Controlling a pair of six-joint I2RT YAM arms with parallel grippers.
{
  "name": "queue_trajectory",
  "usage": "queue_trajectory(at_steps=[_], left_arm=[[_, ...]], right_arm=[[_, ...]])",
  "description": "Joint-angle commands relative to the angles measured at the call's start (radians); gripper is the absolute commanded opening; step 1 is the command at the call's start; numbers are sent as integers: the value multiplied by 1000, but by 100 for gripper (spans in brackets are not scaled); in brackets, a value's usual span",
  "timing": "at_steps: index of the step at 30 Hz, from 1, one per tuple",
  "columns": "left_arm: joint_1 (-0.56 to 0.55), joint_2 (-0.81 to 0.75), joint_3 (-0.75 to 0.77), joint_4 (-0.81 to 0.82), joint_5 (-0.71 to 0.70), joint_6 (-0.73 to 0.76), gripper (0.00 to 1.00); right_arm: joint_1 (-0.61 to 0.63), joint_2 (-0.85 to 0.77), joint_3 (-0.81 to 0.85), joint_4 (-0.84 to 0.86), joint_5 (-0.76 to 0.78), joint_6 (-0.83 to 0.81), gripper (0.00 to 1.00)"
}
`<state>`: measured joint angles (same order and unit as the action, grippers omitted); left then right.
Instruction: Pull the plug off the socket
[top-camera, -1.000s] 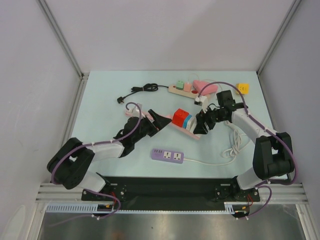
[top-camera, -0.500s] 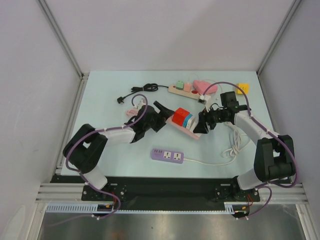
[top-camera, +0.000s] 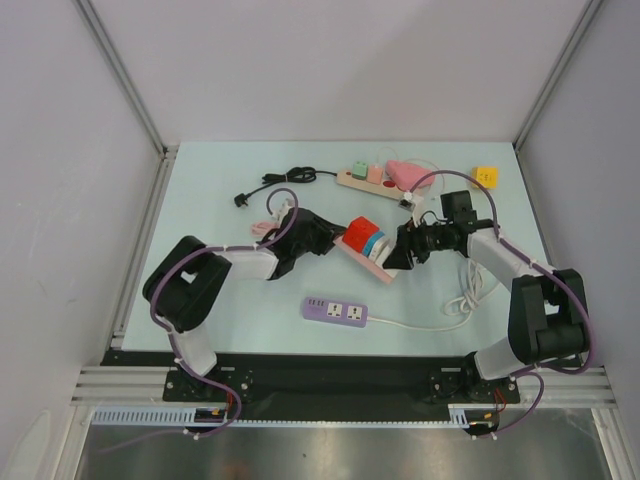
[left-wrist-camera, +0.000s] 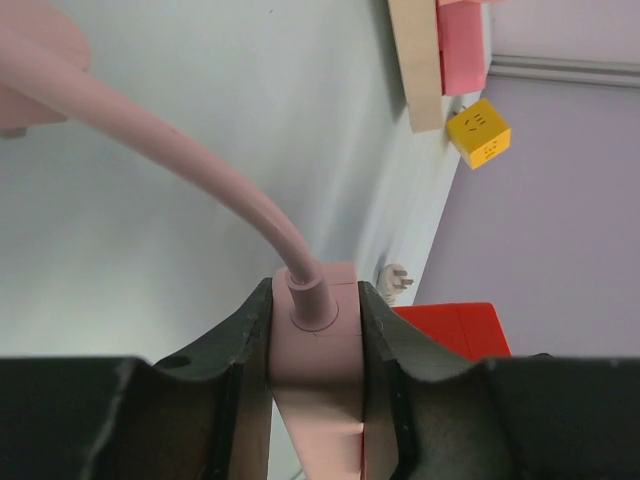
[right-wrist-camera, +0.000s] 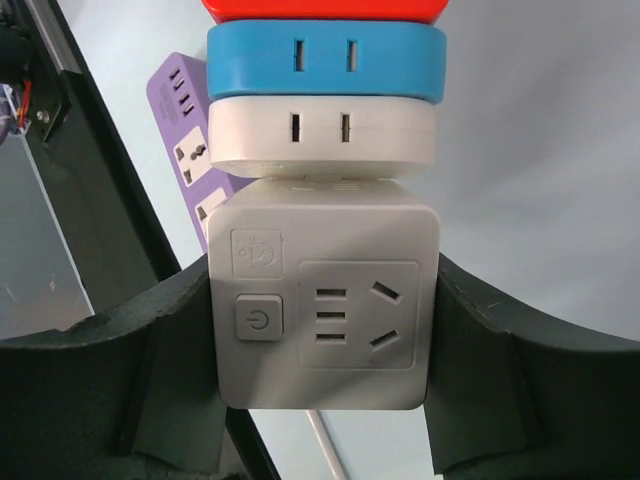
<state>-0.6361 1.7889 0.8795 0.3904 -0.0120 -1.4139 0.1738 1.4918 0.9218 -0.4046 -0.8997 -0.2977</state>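
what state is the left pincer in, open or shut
Shut: the left pincer clamps the pink power strip, both fingers pressed against its sides at the cable end.

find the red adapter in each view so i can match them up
Top external: red adapter, centre, on the power strip.
Left wrist: red adapter, lower right.
Right wrist: red adapter, top edge.
Landmarks: the power strip's pink end in the left wrist view, the white adapter's socket face in the right.
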Motion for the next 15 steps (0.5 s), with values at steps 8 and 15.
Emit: queue_trajectory(at_steps=[8,15], left_arm=[[13,-22,-30,114,15,114,0],[16,-68,-60,74,-94,242,0]], right_arm=[[180,-84,42,3,7,-69,0],[98,-119,41,96,302,42,0]])
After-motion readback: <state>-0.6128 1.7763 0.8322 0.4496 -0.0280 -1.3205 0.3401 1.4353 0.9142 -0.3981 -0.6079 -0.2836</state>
